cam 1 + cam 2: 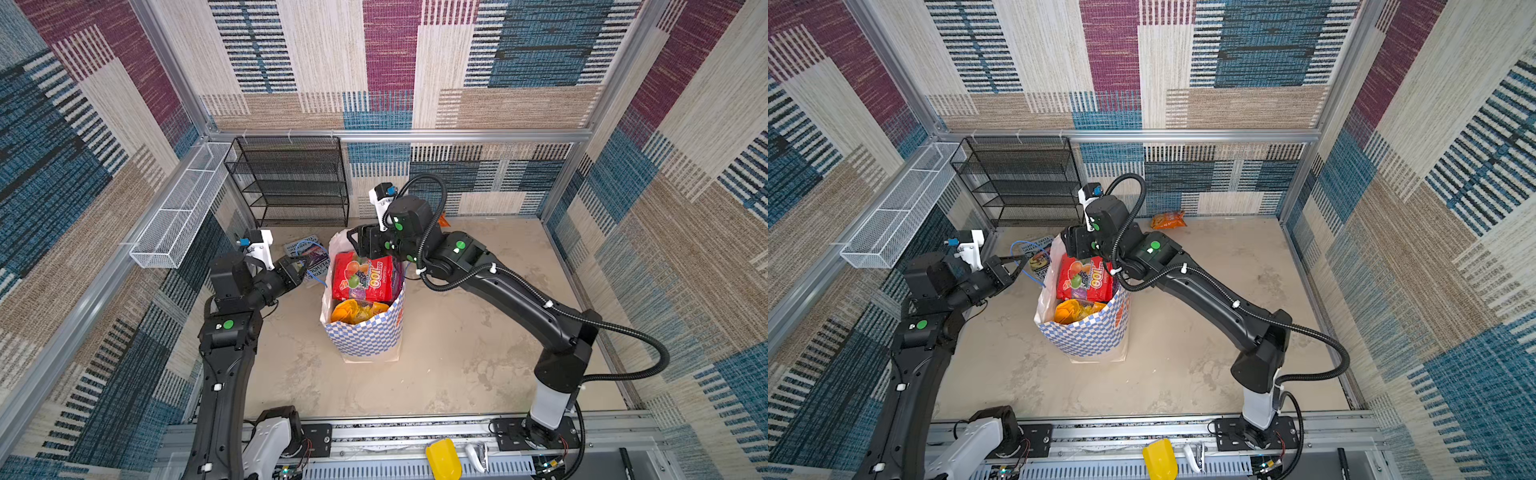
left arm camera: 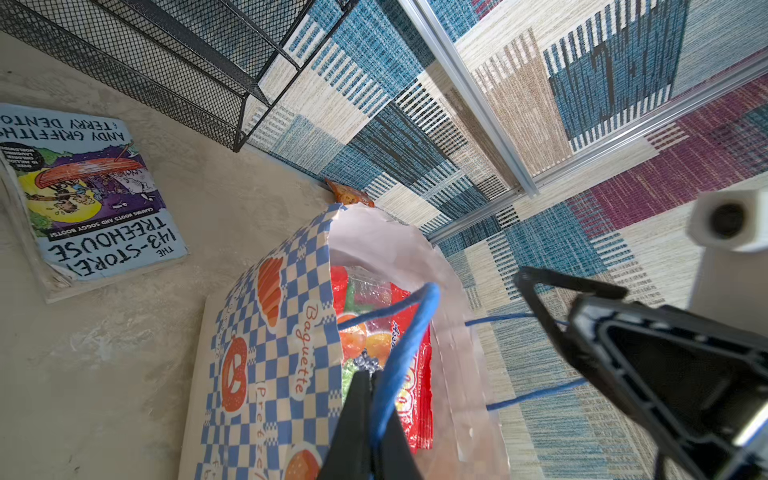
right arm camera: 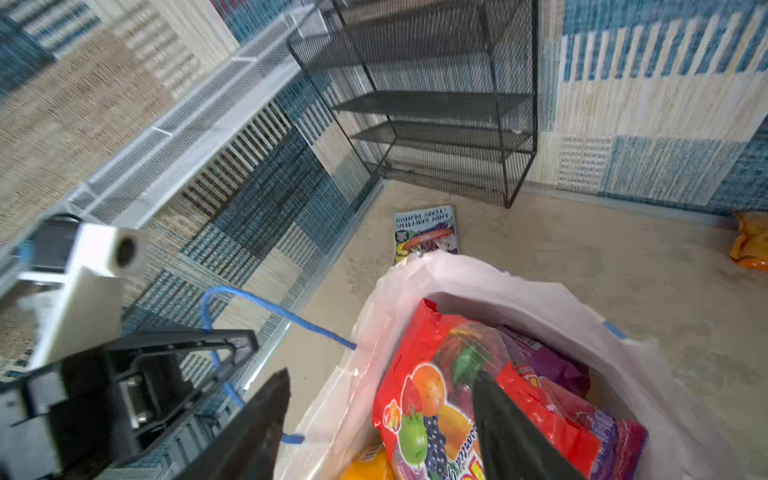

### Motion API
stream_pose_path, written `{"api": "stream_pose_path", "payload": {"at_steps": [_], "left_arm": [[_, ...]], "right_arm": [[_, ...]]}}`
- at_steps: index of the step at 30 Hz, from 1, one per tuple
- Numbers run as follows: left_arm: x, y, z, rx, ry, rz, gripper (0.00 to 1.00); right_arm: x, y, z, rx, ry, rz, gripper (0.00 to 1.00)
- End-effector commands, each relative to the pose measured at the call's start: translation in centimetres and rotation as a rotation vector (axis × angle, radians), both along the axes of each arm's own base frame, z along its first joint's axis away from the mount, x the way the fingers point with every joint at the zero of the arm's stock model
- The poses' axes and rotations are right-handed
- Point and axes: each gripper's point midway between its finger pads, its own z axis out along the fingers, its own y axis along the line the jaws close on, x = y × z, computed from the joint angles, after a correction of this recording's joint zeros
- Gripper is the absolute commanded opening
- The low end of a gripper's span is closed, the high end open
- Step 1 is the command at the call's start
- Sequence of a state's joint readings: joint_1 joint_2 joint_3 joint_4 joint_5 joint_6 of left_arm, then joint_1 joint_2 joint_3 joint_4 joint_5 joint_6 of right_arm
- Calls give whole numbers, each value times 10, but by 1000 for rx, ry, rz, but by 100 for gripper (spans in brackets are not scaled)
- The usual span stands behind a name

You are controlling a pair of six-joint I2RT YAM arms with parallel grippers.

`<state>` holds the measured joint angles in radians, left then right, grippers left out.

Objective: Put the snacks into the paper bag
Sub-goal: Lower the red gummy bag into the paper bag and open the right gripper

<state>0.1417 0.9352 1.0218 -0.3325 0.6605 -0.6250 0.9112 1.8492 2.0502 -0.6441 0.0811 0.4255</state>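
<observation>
While red packet (image 1: pixel 363 276) leans inside, paper bag (image 1: pixel 365 336) gapes.

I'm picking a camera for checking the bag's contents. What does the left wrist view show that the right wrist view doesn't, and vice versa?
Left wrist only: the paper bag's checked outside. Right wrist only: the purple packet and yellow packet inside it. Both: blue cord handle, red packet, book, black rack, orange packet by the wall.
</observation>
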Motion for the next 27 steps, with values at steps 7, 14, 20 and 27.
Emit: {"api": "stream_pose_path", "payload": {"at_steps": [7, 14, 20, 27], "left_arm": [[1, 0, 6, -9, -26, -2, 0], [1, 0, 7, -9, -25, -1, 0], [0, 2, 7, -2, -30, 8, 0], [-1, 2, 9, -2, -31, 9, 0]], "right_arm": [[3, 17, -86, -102, 195, -13, 89], [8, 24, -131, -132, 303, -42, 93], [8, 24, -64, -2, 181, 5, 93], [-6, -12, 80, 138, -119, 66, 100]]}}
